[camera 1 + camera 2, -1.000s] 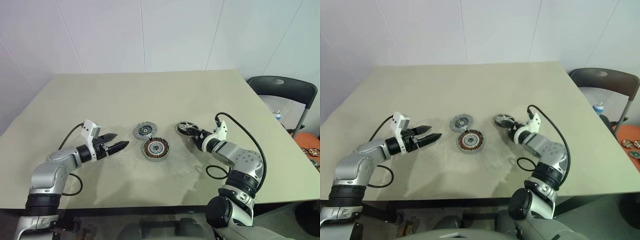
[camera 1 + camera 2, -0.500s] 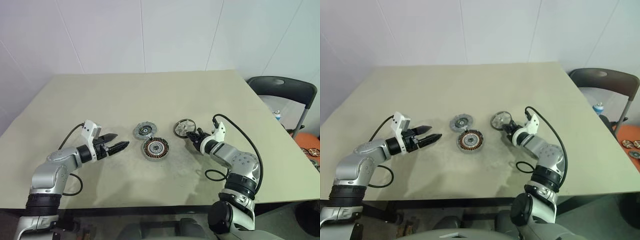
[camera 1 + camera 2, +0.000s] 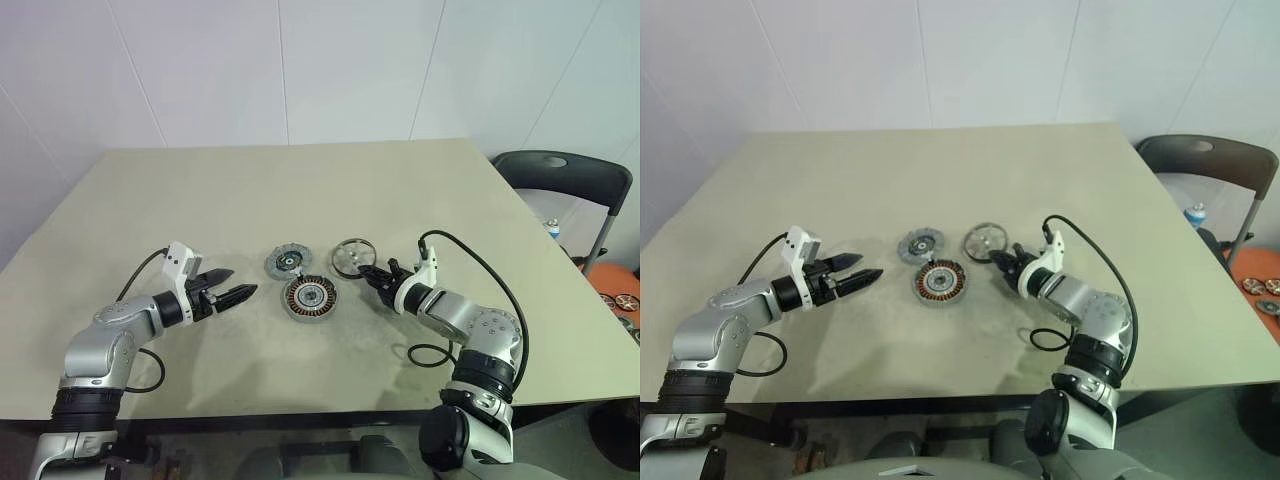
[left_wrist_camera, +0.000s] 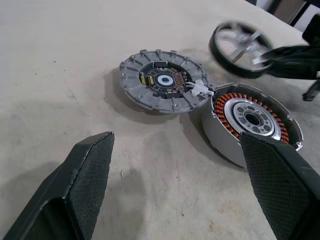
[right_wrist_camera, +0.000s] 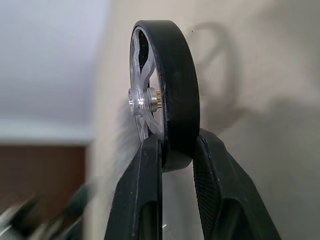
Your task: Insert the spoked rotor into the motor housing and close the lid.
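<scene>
From the head views we see our right gripper (image 3: 374, 275) pinching the rotor (image 3: 350, 257) by its rim, holding it off the table (image 3: 200, 190), tilted, just past the fingertips. The housing (image 3: 310, 297) lies beside that gripper, toward our left arm, and the lid (image 3: 287, 262) sits touching the housing on its far side. Our left gripper (image 3: 240, 292) hovers with fingers spread wide and empty, the housing and lid a short way ahead of its tips.

In the left wrist view, the lid (image 4: 162, 80) and housing (image 4: 252, 120) lie ahead between our open fingers (image 4: 80, 190).

In the right wrist view, our two fingers (image 5: 145, 195) clamp the rotor's (image 5: 170, 85) dark rim edge-on.
</scene>
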{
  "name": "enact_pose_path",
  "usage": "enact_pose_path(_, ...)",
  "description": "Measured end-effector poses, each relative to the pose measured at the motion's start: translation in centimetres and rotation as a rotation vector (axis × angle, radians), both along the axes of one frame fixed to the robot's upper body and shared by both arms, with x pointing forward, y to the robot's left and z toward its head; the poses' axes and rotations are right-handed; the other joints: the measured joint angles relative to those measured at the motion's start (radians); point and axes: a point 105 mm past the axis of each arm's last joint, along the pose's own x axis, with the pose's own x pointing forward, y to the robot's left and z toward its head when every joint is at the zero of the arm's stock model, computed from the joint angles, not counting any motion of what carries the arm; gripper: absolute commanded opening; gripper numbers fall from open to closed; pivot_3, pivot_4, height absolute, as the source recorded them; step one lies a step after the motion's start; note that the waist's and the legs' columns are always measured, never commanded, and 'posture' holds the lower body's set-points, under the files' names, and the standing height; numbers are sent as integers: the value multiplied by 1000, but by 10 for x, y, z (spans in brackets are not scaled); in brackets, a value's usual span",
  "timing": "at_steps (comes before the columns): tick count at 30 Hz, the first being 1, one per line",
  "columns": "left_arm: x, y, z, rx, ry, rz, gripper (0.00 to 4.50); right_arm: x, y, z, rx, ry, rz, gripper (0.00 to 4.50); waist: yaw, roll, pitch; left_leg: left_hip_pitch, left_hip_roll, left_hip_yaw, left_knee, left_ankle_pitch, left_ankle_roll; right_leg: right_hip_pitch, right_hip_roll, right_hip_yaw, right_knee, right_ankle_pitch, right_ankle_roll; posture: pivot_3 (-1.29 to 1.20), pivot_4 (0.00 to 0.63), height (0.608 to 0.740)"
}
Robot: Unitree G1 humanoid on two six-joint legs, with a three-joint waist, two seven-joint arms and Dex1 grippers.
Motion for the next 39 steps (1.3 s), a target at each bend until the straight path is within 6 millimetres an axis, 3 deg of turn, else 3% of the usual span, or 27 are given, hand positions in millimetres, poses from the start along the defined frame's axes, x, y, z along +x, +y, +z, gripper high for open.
enact_pose_path(2,0,0,0,-1,-1,-1,4256,-9,5,10,46,-37,97,503,1,0,0,0,0,0,0,0,0,1,0,0,-1,0,0,0,0,740)
enact_pose_path(10,-2,-2,0,-16,13,-22,4256,-31,-3,29,8,-115,353,503,-2,0,0,0,0,1,0,-1,2,2,1,-1,-4,0,0,0,0,740)
enact_pose_path(21,-7,-3,2,-8,7,-28,4256,-42,53,27,-14,-106,616,503,1,0,0,-1,1,0,0,-2,3,2,1,-1,-5,0,0,0,0,740)
enact_pose_path(25,-11,-1,-1,-5,17,-10,4256,-39,56,13,-79,-78,607,503,2,0,0,-2,0,0,0,-2,3,1,0,0,-7,0,1,0,0,740)
enact_pose_path(30,-15,-1,-2,-12,24,-1,4256,-27,44,-6,-150,-31,534,503,3,0,0,-2,0,0,0,-2,3,1,0,-1,-7,0,1,0,0,740)
enact_pose_path(39,-15,-1,0,-15,21,6,4256,-24,38,-7,-136,-29,517,503,2,0,0,-1,0,0,0,-2,3,2,0,-1,-7,1,1,0,0,740)
